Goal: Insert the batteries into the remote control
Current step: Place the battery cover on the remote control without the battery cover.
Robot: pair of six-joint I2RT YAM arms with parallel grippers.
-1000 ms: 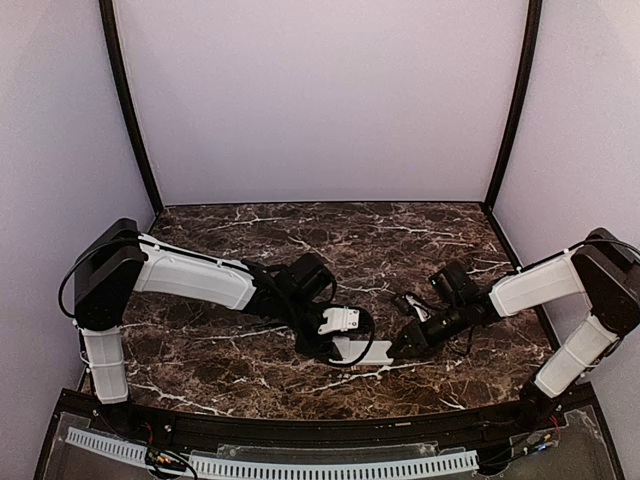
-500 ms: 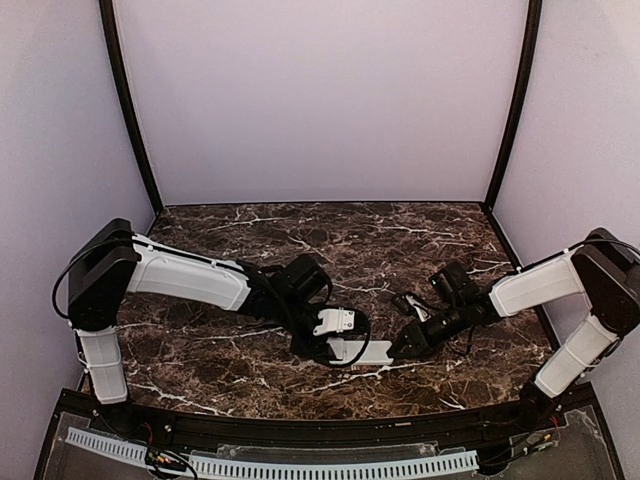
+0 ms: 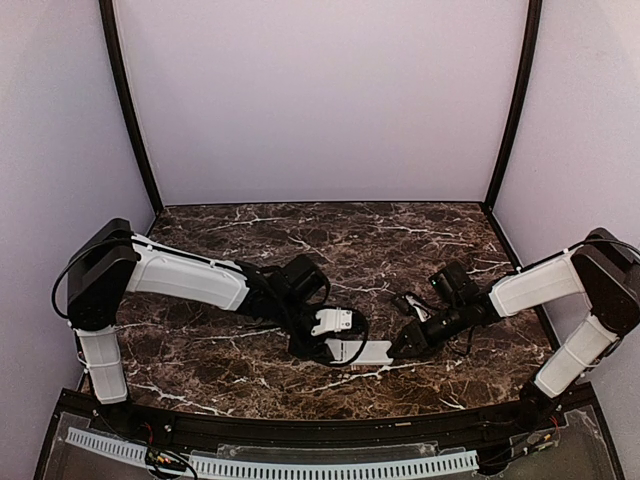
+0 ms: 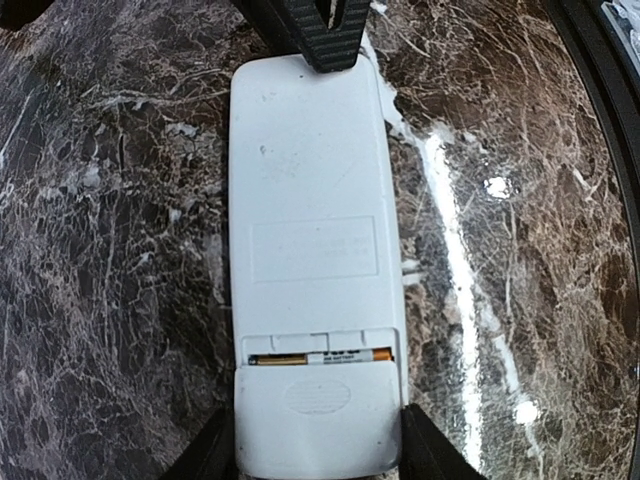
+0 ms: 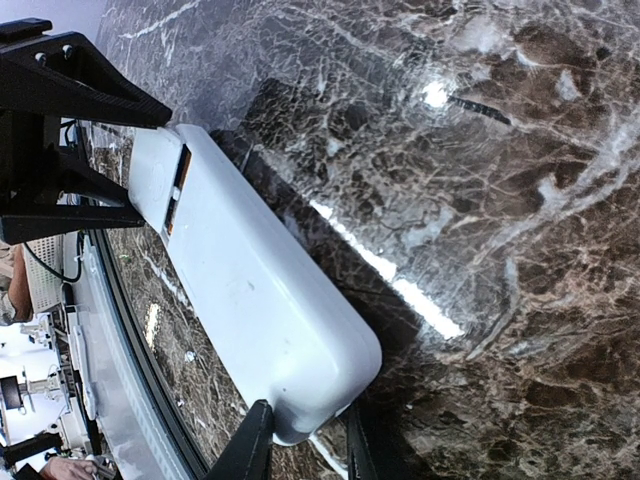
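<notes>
Left pincer (image 4: 318, 452) stands with its jaws half apart, clamped across the sides of the small white rectangular plastic remote control (image 4: 310, 180) at its cover end. The remote lies back up on the dark, white-veined marble worktop (image 4: 100, 250), near the front edge and between the two arms. The small white sliding cover (image 4: 318, 420) is nearly home, and the narrow gap above it shows a slim gold-and-white cylindrical battery (image 4: 320, 356) lying in its bay. At the far end, the right pincer (image 5: 305, 440) has its jaws drawn close together and appears to grip the rounded tip of the remote. Loading looks all but finished, and closing the compartment seems to be the step in hand. The next move likely calls for a short, straight push of the cover along the body until the gap closes, with the right side bracing so the handset does not slide. Compared with a second ago little has changed. The left wrist has edged slightly leftward, and the remote and the right arm sit in much the same place.
</notes>
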